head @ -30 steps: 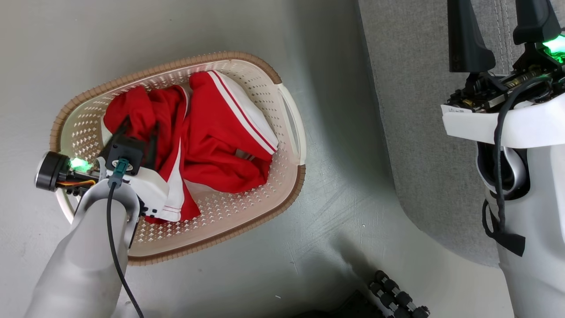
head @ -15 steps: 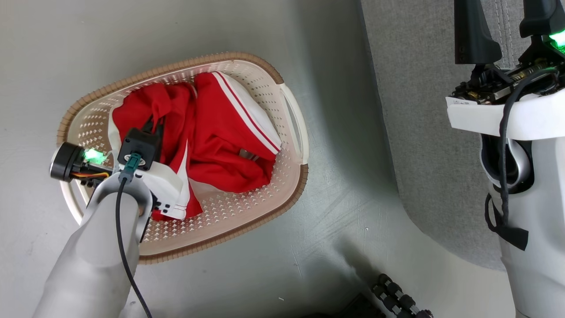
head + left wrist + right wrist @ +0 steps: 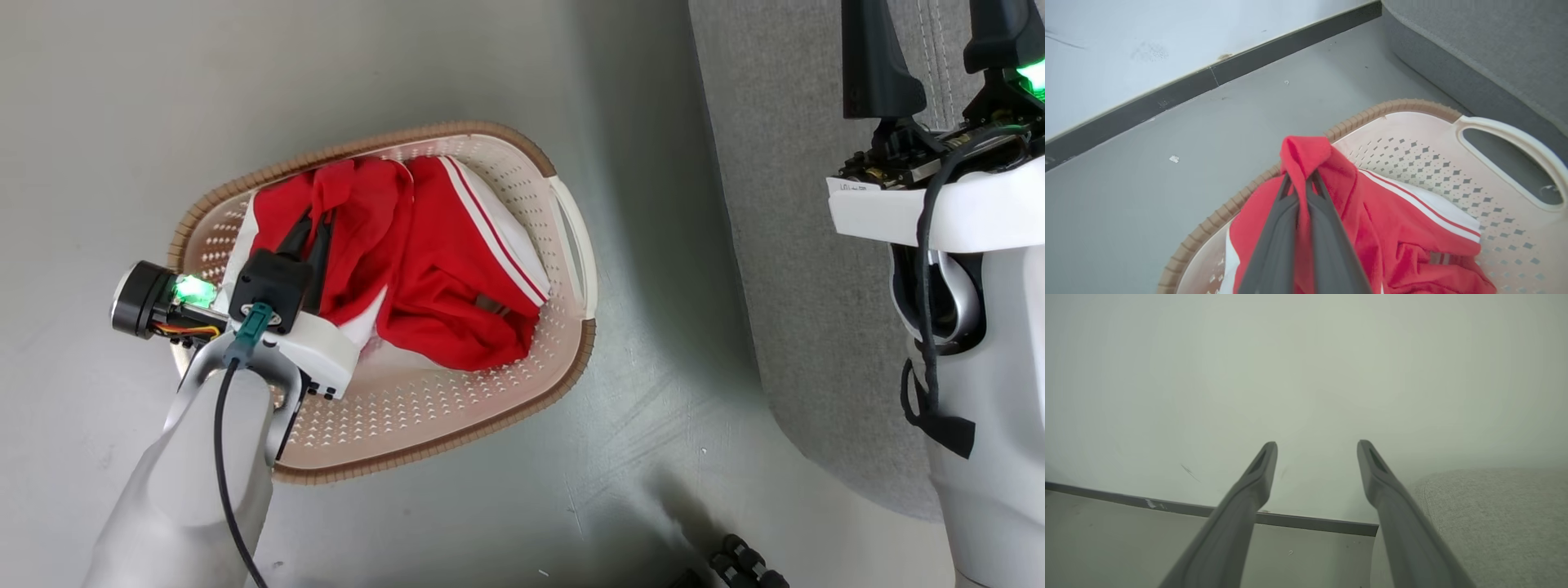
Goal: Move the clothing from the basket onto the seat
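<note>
**Condition.** The left gripper (image 3: pixel 314 227) has its jaws closed on a raised fold of the clothing (image 3: pixel 441 269). In the left wrist view the fold is pinched close to the fingertips (image 3: pixel 1286 192). The rest of the clothing lies in the basket (image 3: pixel 457 433), which stands on the floor (image 3: pixel 653 474) near the seat (image 3: pixel 784 245). The right gripper (image 3: pixel 931 57) points towards the wall with its jaws apart, holding nothing.

**Assessment.** The step in hand appears to be lifting the pinched clothing out of the basket.

**Recommendations.**
- The hold is a narrow pinch near the tips, so raise it slowly and without jerks.
- Lift straight up until the trailing cloth clears the brown rim, and only then swing towards the seat.
- The two red pieces overlap, so the second may drag along. Watch for it snagging on the perforated wall or the loop handle, which could tip or slide the basket.
- Carry the clothing well past the seat's rounded edge before releasing.
</note>
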### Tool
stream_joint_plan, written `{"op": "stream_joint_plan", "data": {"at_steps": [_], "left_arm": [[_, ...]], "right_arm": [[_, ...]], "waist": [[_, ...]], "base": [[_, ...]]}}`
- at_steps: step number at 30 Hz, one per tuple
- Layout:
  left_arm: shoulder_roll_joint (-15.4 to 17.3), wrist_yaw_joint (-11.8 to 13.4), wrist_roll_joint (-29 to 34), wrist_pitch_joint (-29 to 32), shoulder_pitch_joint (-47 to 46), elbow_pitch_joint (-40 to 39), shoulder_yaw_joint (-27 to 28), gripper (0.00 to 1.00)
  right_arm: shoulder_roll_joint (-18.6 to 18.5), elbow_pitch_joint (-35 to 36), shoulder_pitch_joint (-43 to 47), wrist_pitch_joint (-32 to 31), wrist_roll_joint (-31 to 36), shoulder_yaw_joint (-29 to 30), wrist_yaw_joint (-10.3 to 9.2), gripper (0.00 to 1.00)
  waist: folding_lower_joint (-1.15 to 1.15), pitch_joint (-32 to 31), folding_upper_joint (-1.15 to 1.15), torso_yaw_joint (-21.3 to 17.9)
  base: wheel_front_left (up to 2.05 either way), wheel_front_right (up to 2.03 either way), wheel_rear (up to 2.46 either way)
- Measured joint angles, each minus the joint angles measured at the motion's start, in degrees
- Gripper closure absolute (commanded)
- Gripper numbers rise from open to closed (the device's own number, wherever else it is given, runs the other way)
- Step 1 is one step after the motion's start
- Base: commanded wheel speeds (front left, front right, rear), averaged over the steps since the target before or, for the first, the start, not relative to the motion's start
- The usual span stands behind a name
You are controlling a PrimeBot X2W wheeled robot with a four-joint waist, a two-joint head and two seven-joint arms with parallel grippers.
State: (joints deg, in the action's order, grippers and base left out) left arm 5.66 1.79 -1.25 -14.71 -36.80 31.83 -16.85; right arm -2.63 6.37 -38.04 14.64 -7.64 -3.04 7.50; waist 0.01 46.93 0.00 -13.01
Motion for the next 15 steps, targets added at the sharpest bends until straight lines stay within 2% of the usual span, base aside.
{"op": "stream_joint_plan", "data": {"at_steps": [15], "left_arm": [[0.4,0.1,-3.7,0.0,4.7,-14.6,4.5,1.00]], "right_arm": [[-0.3,-4.9,3.0,0.0,1.8,-3.1,0.01,0.00]], "waist": [[0.00,-6.7,0.00,3.4]], "base": [[0.00,0.00,0.00]]}}
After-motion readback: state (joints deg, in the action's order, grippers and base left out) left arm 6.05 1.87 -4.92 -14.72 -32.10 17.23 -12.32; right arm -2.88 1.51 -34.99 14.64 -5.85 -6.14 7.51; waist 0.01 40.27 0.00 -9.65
